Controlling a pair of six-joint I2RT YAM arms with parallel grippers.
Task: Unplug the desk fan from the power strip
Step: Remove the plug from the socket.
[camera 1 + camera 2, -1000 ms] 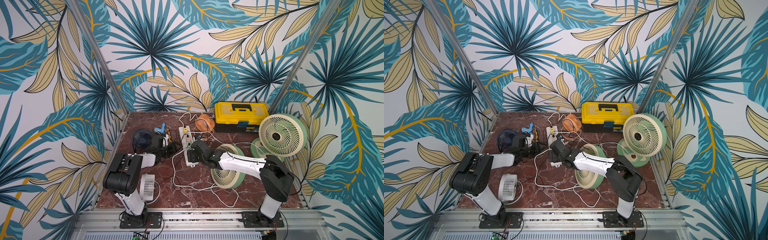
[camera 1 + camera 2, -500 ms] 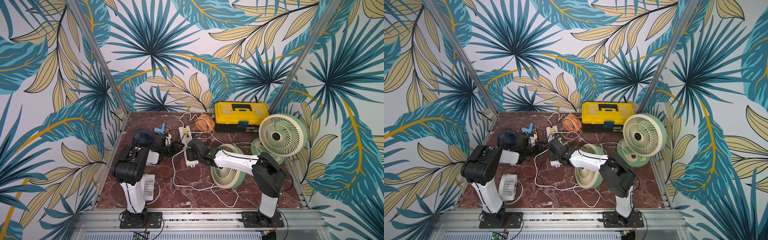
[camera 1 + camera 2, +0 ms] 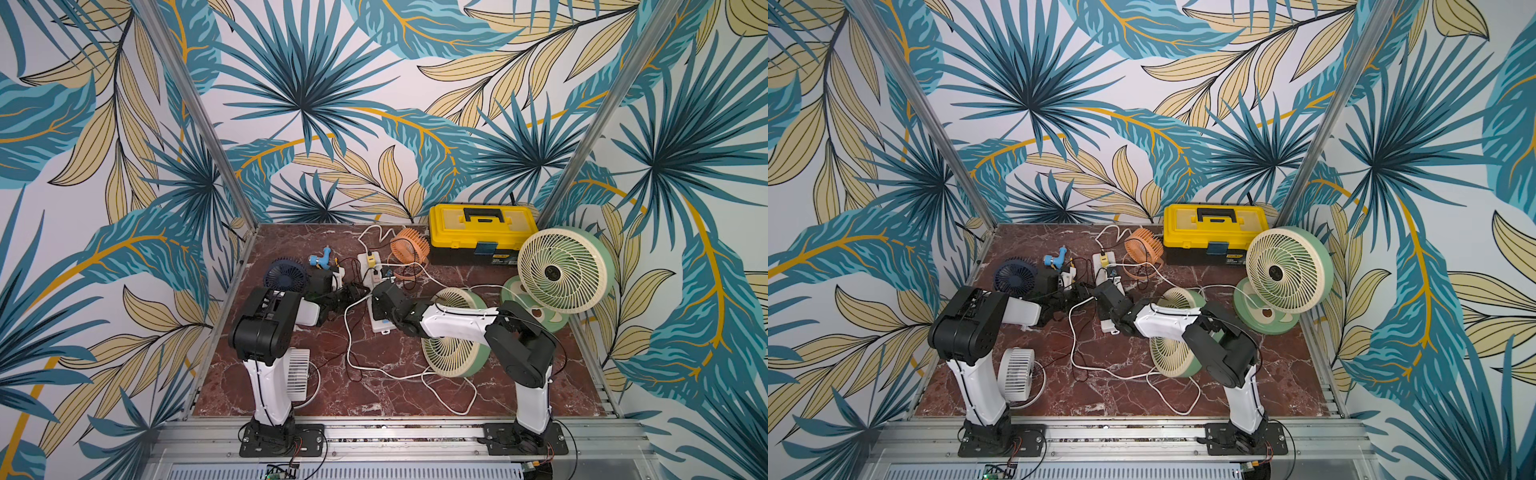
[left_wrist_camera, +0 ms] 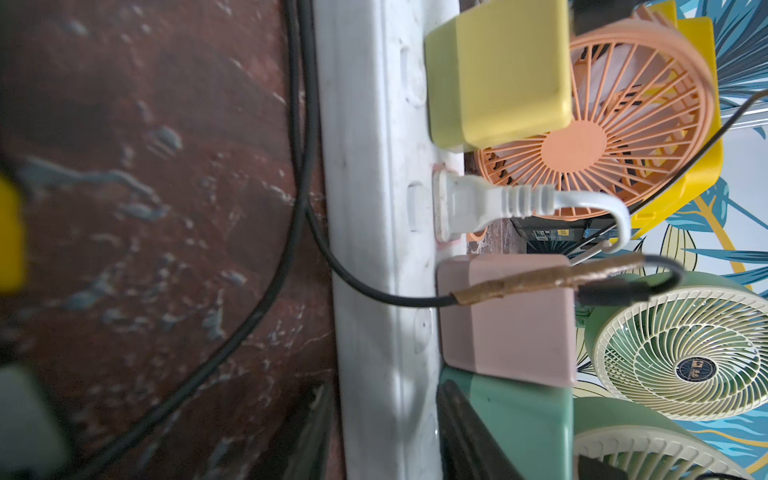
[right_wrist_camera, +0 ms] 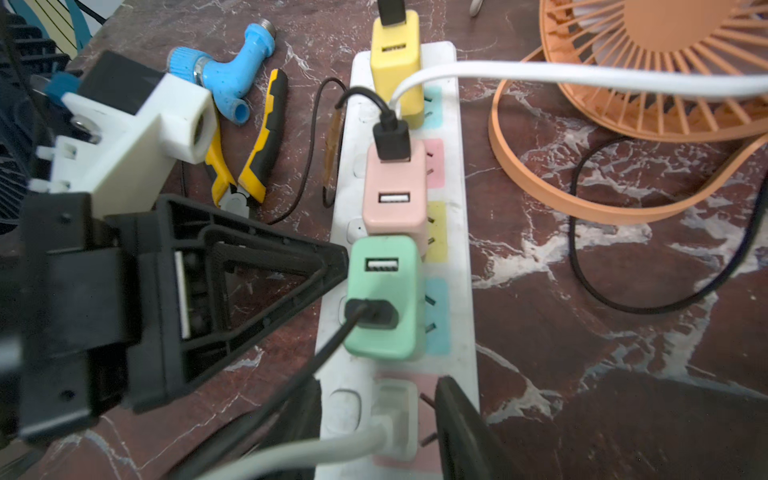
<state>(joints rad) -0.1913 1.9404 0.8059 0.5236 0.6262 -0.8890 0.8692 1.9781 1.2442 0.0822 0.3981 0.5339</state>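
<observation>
Leaf-patterned wallpaper (image 3: 299, 104) closed in a red marble bench (image 3: 374, 401) on three sides. The power strip (image 3: 381, 325) lay lengthwise toward the back middle of it, between a navy fan (image 3: 284, 278) and an orange fan (image 3: 409, 247), with a yellow toolbox (image 3: 482, 226) further back. Both top views showed the two arms meeting over the strip, which hid most of its sockets.

The right wrist view laid them open. A yellow adapter (image 5: 395, 54), a pink adapter (image 5: 395, 199) and a green adapter (image 5: 384, 291) sat in a row, then a white plug (image 5: 395, 411) in the pink socket nearest that camera. The right fingers (image 5: 457, 428) stood spread either side of that plug. A sliver of socket showed between it and the clearer finger, so they were not pinching it. The left fingers (image 5: 328, 259) pointed in from the side, one tip against the green adapter's corner, the mate hidden beneath. Pliers (image 5: 253, 166) and a blue fitting (image 5: 232, 70) lay beside the strip.

The left wrist view added what that one masked: a flat plug (image 4: 469, 203) seated between the yellow and pink adapters, and a taped black cable (image 4: 540, 278) crossing the pink one. There the left fingers were dark blurs, one low by the strip's side wall, one against the green adapter. Whether they pinched the strip could not be told
</observation>
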